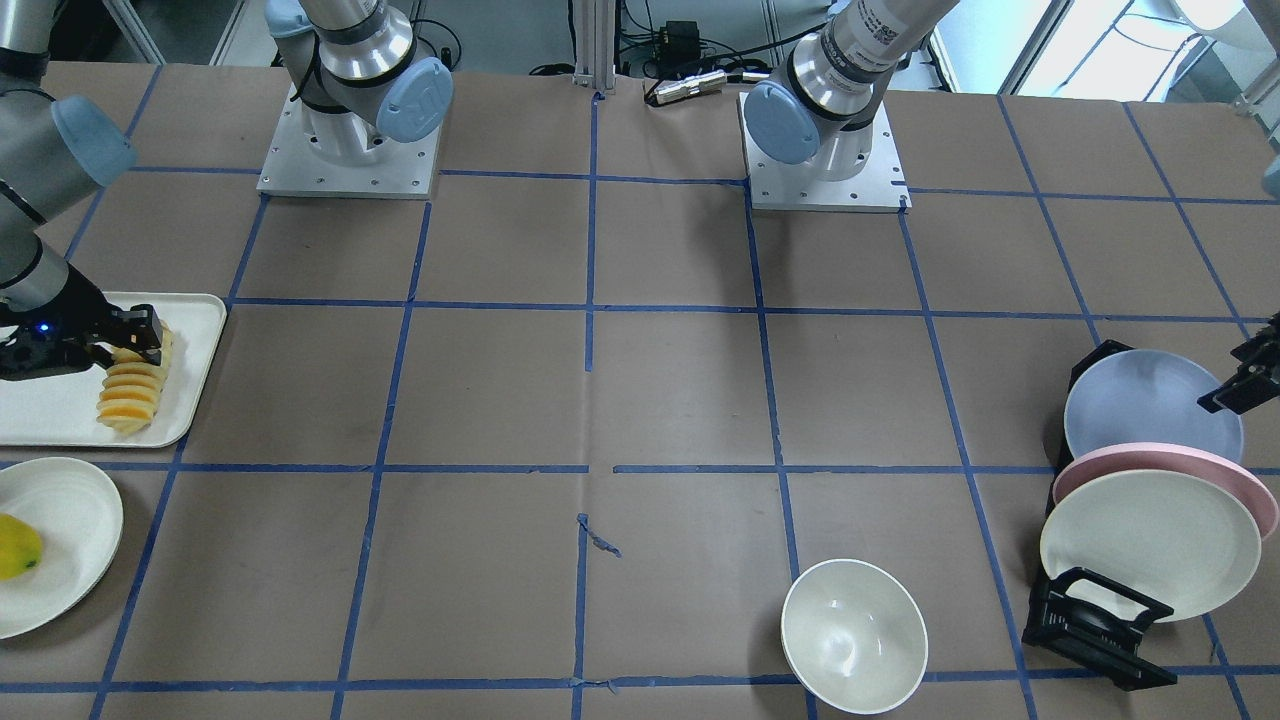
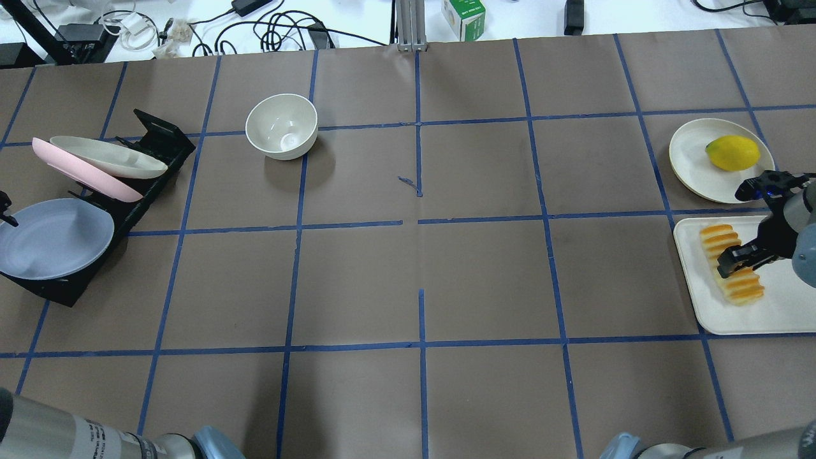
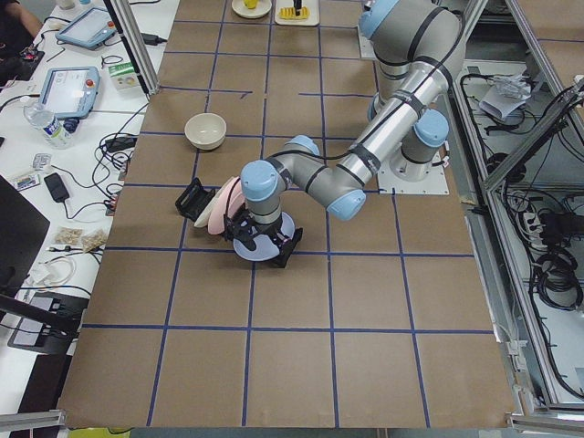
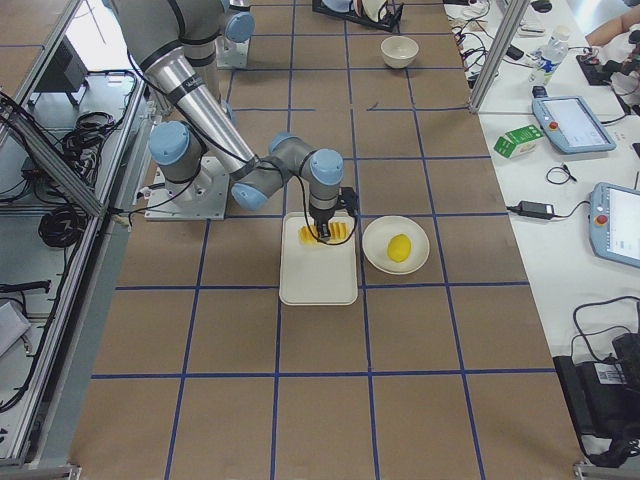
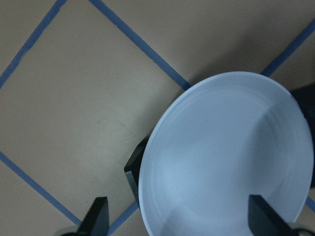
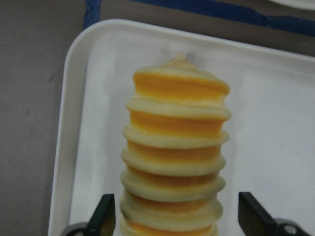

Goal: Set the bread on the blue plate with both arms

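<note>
The right gripper (image 6: 176,219) is closing. Its two fingers (image 6: 104,216) stand spread on either side of the bread (image 6: 174,162) with a sliver of tray showing each side, so nothing is pinched yet. I judge they straddle the loaf across its narrow width so that closing meets the ridged slices squarely.

The bread lies crosswise on the white tray (image 2: 778,312), at three o'clock on the table in the overhead view. A lemon (image 2: 732,153) on a cream plate (image 2: 692,162) sits just beyond, toward two o'clock.

The left gripper (image 5: 177,219) is released, its fingers wide apart with the blue plate (image 5: 221,157) hanging between them. That plate leans in the black rack (image 2: 150,166) at nine o'clock, nearest the robot, with a pink plate (image 2: 76,172) and a cream one behind it. Standing on edge, its rim is easy to take hold of. It probably must come out and lie flat before it can take the loaf, hence one arm at each end.
</note>
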Robot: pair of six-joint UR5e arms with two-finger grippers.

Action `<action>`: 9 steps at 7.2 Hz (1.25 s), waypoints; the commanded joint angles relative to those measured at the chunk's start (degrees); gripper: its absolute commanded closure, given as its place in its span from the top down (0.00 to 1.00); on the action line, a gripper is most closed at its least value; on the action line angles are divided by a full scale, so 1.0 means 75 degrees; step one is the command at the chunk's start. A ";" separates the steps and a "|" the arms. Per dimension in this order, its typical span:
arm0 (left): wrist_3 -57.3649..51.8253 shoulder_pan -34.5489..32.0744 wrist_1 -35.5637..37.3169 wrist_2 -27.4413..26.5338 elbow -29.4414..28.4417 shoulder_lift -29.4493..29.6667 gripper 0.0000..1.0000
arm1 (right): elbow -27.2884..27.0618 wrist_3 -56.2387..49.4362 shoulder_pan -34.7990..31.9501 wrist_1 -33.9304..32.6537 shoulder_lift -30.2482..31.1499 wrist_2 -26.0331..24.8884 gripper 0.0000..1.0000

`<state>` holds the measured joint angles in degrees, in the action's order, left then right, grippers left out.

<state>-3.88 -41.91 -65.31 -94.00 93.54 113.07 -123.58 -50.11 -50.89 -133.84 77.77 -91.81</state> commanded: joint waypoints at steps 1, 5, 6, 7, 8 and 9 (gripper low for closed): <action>0.0014 0.0104 0.0142 0.0018 0.0079 0.0112 0.52 | 0.0164 0.0095 0.0000 0.0358 0.0094 0.0424 0.00; -0.0092 0.0185 0.0142 0.0029 0.0079 0.0100 0.00 | 0.2072 0.1593 -0.0781 0.3123 0.0879 0.0604 0.00; -0.0115 0.0244 0.0107 0.0064 0.0067 0.0042 0.00 | 0.2319 0.1932 -0.1122 0.3440 0.1077 0.0581 0.00; -0.0162 0.0210 -0.0033 0.0053 0.0044 -0.0191 0.00 | 0.2484 0.2376 -0.1299 0.3954 0.1346 0.0616 0.00; -0.0313 0.0244 -0.0475 0.0053 -0.0084 -0.0413 0.00 | 0.2602 0.2532 -0.1452 0.4144 0.1442 0.0605 0.00; -0.0384 0.0256 -0.0862 0.0018 -0.0213 -0.0775 0.00 | 0.2661 0.2614 -0.1627 0.4181 0.1466 0.0593 0.00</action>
<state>-5.92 -40.15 -68.29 -93.66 93.05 110.16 -104.55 -31.94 -61.37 -103.82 88.07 -87.29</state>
